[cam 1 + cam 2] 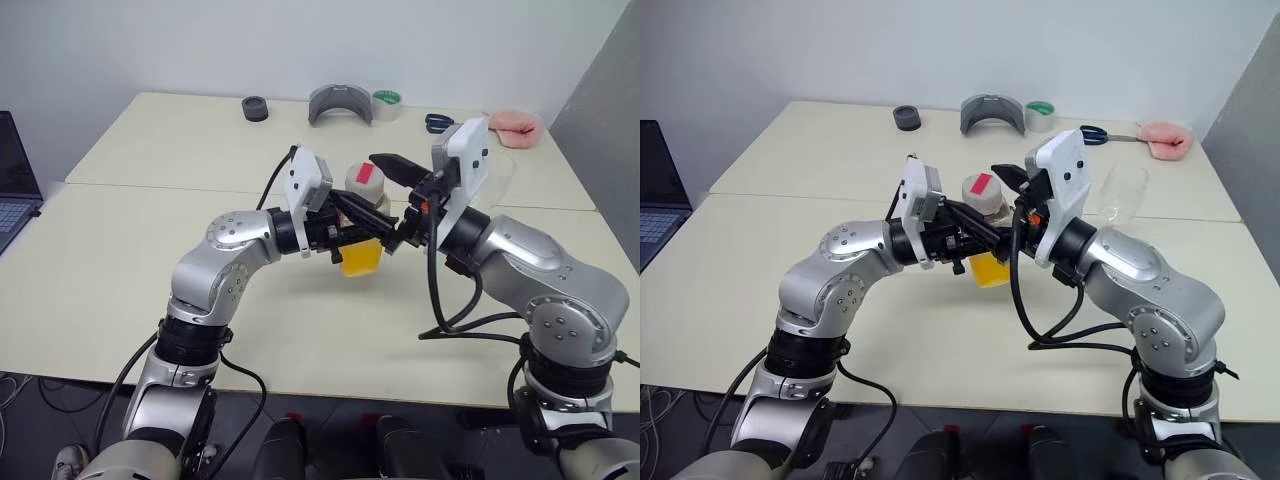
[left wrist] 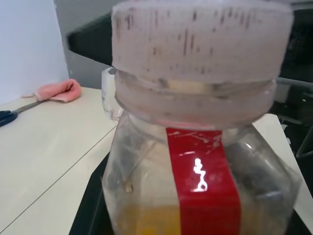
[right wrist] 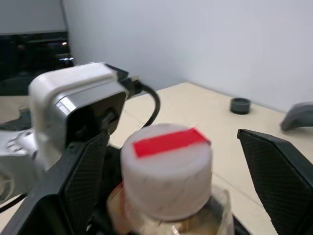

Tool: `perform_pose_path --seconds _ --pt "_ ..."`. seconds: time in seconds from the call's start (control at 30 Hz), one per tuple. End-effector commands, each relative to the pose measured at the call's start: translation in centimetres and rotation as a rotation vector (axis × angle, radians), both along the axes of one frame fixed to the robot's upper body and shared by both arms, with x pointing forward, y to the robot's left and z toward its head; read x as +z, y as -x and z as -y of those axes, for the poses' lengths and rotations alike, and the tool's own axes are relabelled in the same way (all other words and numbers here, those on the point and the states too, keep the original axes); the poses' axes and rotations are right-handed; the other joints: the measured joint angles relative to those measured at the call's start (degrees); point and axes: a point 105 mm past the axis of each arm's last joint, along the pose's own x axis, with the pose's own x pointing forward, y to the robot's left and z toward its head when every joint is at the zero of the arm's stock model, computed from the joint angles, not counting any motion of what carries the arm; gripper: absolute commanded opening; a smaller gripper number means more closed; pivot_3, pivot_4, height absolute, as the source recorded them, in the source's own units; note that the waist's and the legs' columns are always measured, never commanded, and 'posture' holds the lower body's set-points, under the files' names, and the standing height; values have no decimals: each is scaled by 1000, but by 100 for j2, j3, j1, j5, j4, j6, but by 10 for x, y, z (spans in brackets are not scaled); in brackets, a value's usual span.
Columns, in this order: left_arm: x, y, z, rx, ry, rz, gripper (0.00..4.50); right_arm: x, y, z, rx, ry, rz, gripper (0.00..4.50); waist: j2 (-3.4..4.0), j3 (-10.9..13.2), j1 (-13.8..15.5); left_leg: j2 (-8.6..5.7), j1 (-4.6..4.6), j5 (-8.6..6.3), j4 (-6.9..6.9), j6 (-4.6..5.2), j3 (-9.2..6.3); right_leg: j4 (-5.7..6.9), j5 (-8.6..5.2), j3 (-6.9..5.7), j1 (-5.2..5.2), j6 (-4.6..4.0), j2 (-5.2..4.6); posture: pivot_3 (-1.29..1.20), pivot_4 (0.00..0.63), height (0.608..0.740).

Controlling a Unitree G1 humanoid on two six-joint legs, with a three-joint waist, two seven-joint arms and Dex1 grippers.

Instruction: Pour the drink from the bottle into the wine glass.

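The bottle (image 1: 363, 225) is held above the middle of the table (image 1: 120, 270), the left gripper (image 1: 362, 224) reaching it from the left and the right gripper (image 3: 166, 171) standing to either side of its cap (image 3: 166, 169) from the right. The drink (image 1: 361, 257) lies low in the bottle. The wine glass (image 1: 1122, 192) stands right of the bottle. Behind the bottle, near the table's far edge, lie a tape roll (image 1: 386, 104), scissors (image 1: 437, 123) and a cloth (image 1: 514, 126). A laptop (image 1: 15, 180) sits far left of the bottle.

The wine glass (image 1: 1123, 192) stands just behind the right arm, seemingly blocking a backward swing; bare table (image 1: 120, 270) lies open leftward.
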Motion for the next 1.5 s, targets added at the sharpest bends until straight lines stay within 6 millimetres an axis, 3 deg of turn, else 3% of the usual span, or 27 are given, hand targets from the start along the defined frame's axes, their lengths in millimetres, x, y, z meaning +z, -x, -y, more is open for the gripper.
perform_pose_path --seconds 0.03,0.27,0.3,0.37,0.57,0.93,1.17,1.3,1.43,1.47,1.5 --pt "16 5 3 -17 20 73 1723 18 5 -1 -18 -45 76 4464 0 0 -1 0 0 0 0 0 0 0 0 0 0 0 0 0 150 740" --pt "16 3 1 -11 15 70 1723 26 5 -1 -26 -85 94 4464 0 0 -3 0 0 0 -1 0 -1 0 0 -2 0 0 1 0 150 740" --pt "16 2 1 -9 12 74 1723 26 6 -1 -23 -87 93 4300 0 0 -3 0 0 0 -1 0 -1 -1 0 -2 0 0 0 0 150 740" --pt "17 1 1 -7 11 78 1723 25 6 -2 -14 -89 85 3817 0 0 -4 -1 0 0 -1 0 0 -1 0 -1 0 0 0 0 150 740" --pt "18 0 0 -6 9 81 1723 23 8 -4 4 -85 79 1802 0 0 -13 -1 0 0 -1 0 0 -1 0 -1 0 0 1 0 150 740" --pt "20 7 1 -40 13 68 1723 16 5 -1 66 -50 56 1819 0 0 -21 -1 0 0 -1 0 0 -2 0 -1 0 0 1 0 150 740" --pt "18 61 -10 -310 -77 52 1723 22 14 2 554 68 51 1819 5 4 -78 1 2 -1 -7 1 1 -8 0 -3 1 0 9 0 150 740" --pt "22 70 -14 -359 -92 39 1723 23 7 -2 678 125 40 1819 7 5 -79 4 4 -1 -6 1 -2 -8 0 -6 2 -1 14 0 150 740" --pt "24 65 -16 -329 -92 48 1723 24 3 3 700 147 40 1819 7 5 -62 2 3 -1 -4 1 -3 -9 0 -8 3 -1 10 0 150 740" --pt "24 61 -17 -310 -90 48 1723 25 2 7 692 147 37 2558 7 5 -51 3 2 -1 -4 1 -3 -10 0 -8 3 -1 9 0 150 740" --pt "24 59 -18 -296 -88 49 1723 26 2 10 683 147 34 2847 6 5 -36 4 0 -1 -4 1 -5 -11 0 -10 2 -1 5 0 150 740"
